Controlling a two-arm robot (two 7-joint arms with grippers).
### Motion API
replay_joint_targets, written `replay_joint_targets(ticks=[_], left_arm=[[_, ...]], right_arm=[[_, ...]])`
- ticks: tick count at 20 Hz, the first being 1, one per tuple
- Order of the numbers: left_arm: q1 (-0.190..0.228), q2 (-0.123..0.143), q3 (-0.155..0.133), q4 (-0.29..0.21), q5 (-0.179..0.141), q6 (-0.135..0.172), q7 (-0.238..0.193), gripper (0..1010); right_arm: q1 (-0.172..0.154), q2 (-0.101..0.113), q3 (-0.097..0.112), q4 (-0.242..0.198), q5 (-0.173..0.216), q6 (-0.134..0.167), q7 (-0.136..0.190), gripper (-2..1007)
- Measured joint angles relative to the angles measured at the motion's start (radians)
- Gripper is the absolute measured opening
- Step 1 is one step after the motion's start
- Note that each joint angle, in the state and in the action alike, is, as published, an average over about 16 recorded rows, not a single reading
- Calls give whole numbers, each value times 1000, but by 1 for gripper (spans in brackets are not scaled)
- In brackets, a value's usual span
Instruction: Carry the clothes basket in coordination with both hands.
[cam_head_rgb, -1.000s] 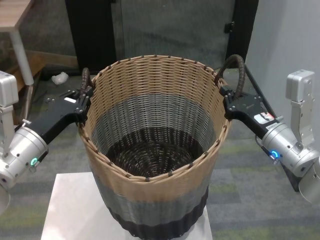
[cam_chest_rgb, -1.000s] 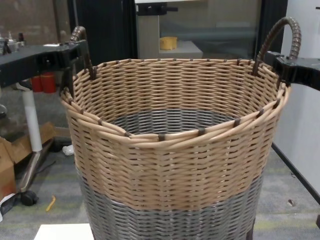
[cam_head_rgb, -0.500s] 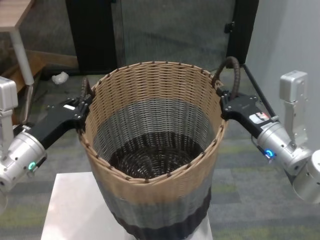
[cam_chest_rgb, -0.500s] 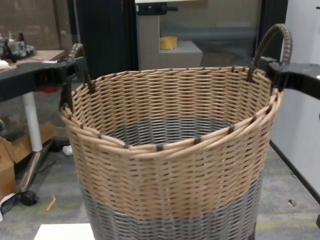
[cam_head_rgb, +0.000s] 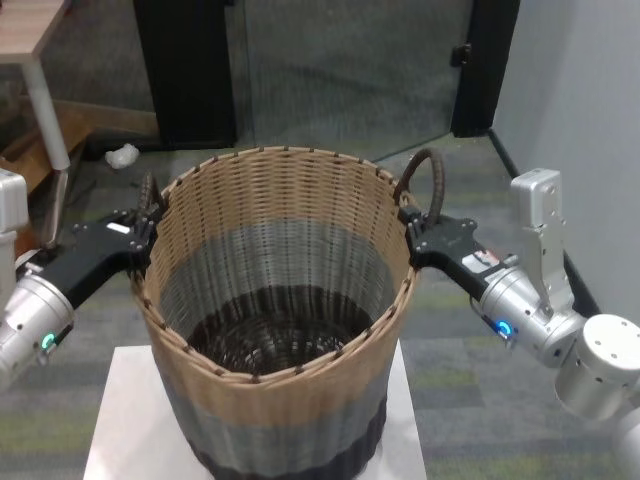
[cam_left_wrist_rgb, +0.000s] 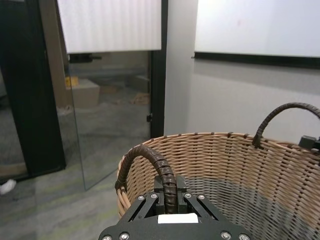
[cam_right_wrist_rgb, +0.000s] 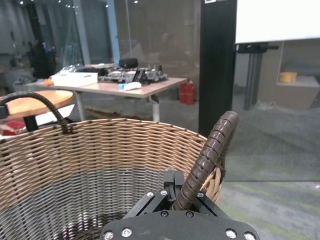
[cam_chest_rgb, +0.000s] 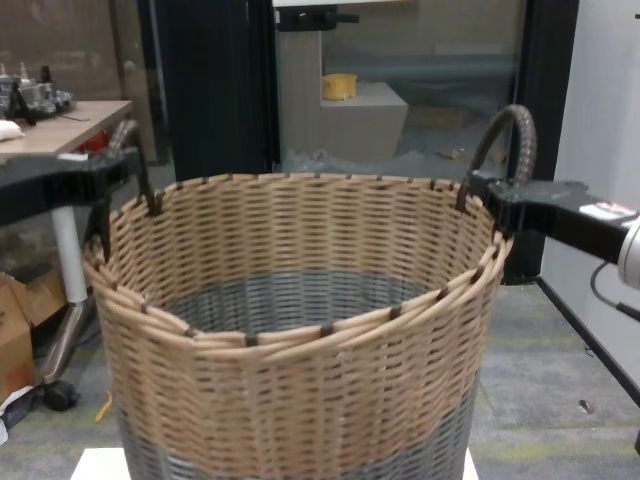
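You've got the large round wicker basket, tan over grey bands (cam_head_rgb: 275, 330), above the white table (cam_head_rgb: 120, 420), between both arms. It's stiff, bulky, probably light; take it by the dark brown wrapped loop handles only. Left pincer (cam_head_rgb: 140, 235) is clamped on its handle (cam_left_wrist_rgb: 150, 162), right pincer (cam_head_rgb: 415, 235) hooked shut through the opposite handle (cam_right_wrist_rgb: 210, 150).

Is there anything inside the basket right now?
No, the head view shows the clothes basket down to its bare dark woven bottom, with nothing lying in it.
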Motion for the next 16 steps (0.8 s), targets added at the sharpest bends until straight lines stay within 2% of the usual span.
replay_joint_targets(ticks=[8, 16], left_arm=[[-2, -12, -5, 52, 32, -15, 11, 151], [-4, -29, -11, 99, 69, -46, 20, 151]], right_arm=[[7, -20, -24, 56, -20, -23, 10, 10], [11, -43, -38, 106, -43, -67, 16, 10]])
